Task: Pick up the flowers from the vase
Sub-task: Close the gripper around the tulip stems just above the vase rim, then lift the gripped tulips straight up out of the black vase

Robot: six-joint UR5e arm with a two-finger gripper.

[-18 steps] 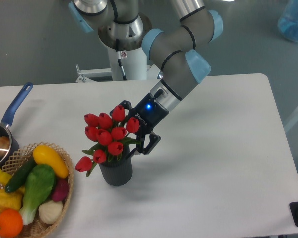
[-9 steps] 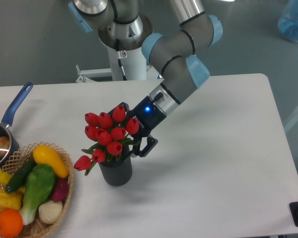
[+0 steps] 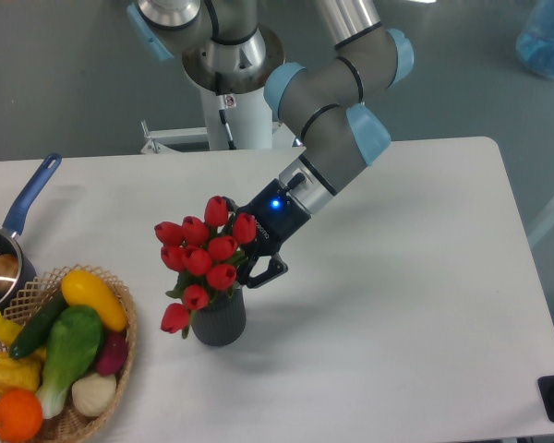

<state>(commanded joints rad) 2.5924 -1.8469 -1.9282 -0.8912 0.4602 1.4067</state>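
Red tulip buds, the flowers [image 3: 201,260], stand in the dark ribbed vase [image 3: 219,321] near the front edge of the desk [image 3: 415,305], just beside the wicker basket [image 3: 120,355] at its front-left corner. The hand [image 3: 243,268] reaches in from the right at the stems behind the buds; whether it is apart or clamped on them I cannot tell. Judging from this, a firm grip low on the stems and a straight upward lift would keep the vase from tipping.
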